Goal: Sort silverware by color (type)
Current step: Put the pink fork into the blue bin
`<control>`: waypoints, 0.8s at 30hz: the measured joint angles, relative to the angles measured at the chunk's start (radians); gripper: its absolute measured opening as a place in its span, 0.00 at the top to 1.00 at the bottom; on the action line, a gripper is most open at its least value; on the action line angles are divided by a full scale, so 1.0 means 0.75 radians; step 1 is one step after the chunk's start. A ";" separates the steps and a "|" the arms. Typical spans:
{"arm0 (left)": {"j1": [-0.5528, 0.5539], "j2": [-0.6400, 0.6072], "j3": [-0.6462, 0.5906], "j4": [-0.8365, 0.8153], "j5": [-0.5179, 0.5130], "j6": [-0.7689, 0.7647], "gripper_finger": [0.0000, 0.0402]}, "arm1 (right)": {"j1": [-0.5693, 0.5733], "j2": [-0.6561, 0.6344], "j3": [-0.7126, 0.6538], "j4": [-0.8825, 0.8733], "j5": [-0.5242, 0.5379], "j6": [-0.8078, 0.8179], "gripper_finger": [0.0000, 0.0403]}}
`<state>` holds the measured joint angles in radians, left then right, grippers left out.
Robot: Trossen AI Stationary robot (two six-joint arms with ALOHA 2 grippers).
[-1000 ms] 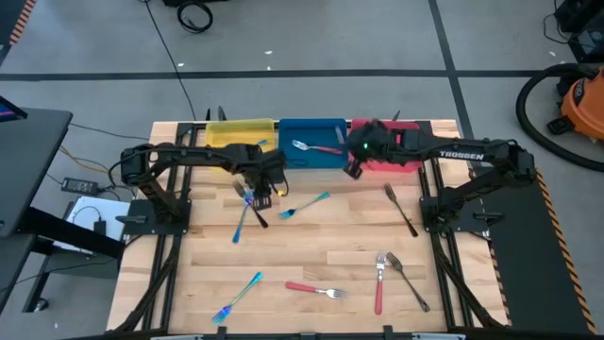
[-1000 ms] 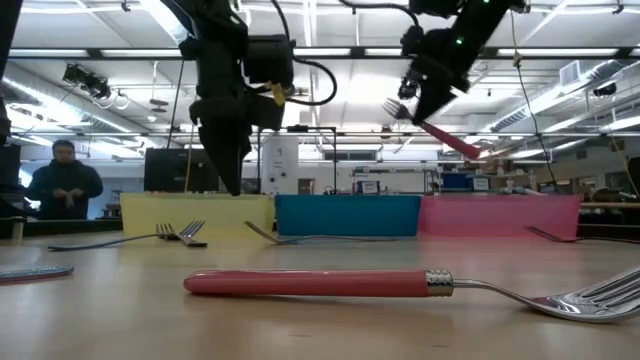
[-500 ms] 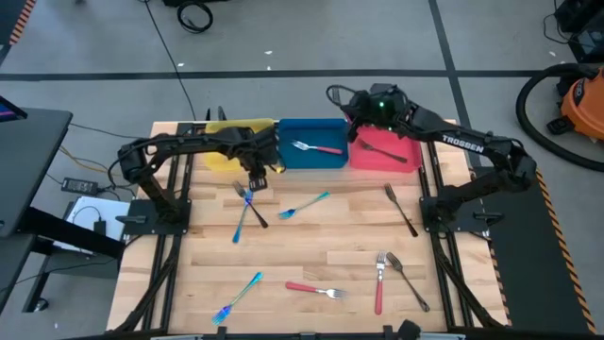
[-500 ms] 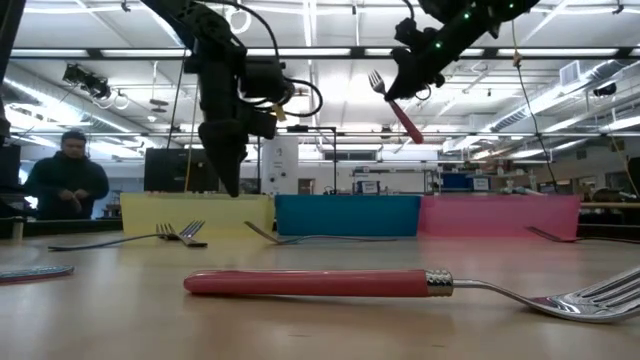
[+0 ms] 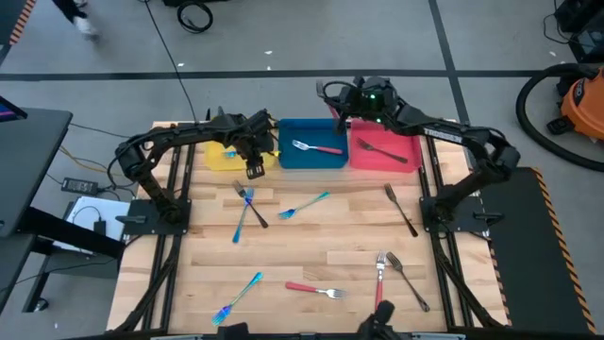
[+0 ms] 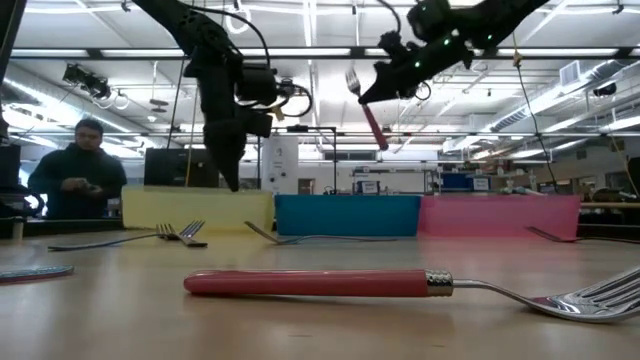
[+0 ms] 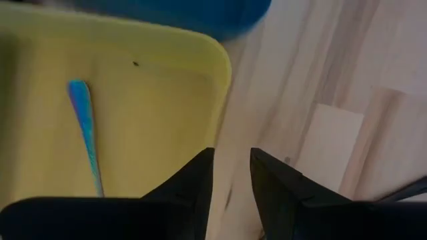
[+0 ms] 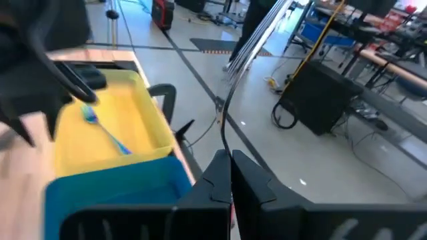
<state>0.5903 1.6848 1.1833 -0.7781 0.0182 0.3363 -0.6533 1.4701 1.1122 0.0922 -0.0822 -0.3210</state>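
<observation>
Above blue tray [image 5: 311, 157], right end effector [image 6: 362, 95] grips red-handled fork [image 6: 372, 117].

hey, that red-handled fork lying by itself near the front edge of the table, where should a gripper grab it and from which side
Grip the red-handled fork on its straight red handle, coming straight down from above with the fingers either side of it. It lies flat on the table, tines toward the right arm's side; the handle looks thicker and more even than the tines, and nothing crowds it.
</observation>
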 joint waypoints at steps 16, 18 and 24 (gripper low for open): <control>0.023 -0.001 0.144 -0.072 0.002 0.013 0.72 | -0.027 0.106 -0.002 0.027 -0.021 -0.061 0.99; 0.023 -0.001 0.137 -0.090 0.004 -0.021 0.72 | -0.033 0.100 -0.002 0.026 -0.021 -0.061 0.99; 0.024 0.001 0.134 -0.154 0.031 -0.100 0.72 | -0.039 0.099 -0.002 0.012 -0.021 -0.060 0.99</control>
<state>0.6086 1.6856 1.2839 -0.8934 0.0411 0.2617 -0.6828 1.5444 1.1110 0.1011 -0.0978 -0.3663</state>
